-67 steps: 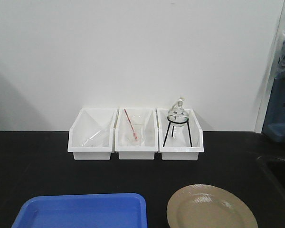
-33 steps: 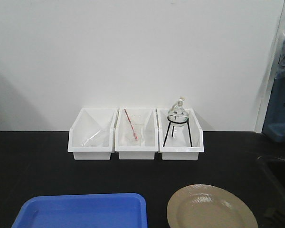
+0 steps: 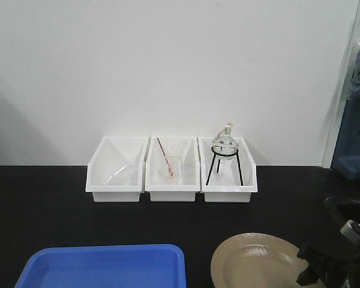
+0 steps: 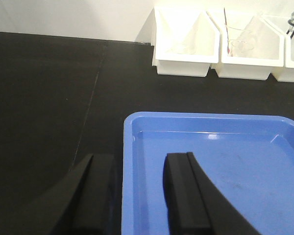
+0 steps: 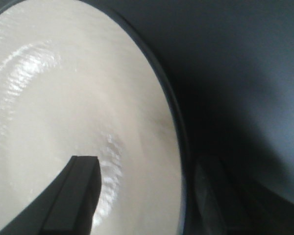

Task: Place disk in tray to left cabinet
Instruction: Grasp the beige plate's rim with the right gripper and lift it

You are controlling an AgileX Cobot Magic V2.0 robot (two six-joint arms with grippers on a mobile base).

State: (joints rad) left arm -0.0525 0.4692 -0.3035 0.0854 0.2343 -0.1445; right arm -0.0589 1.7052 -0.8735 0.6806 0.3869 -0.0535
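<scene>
Matte black tabletop [image 3: 48, 210]; released right pincer [image 5: 147, 164] straddles glossy disk [image 5: 54, 98] rim (thin, black).

A black countertop [image 3: 48, 222] carried three white bins [image 3: 172, 193] in a row at mid-frame by the wall, a blue tray [image 3: 108, 267] at lower left and a tan disk [image 3: 258, 264] at lower right.

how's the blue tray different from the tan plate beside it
The tray is bright blue and rectangular with rounded corners; the plate is tan and round with a thin dark rim. The tray looks wider than the plate. The left gripper hovers open above the tray's left rim, while the right gripper straddles the plate's rim. Shared: both lie flat and empty on the black table.
</scene>
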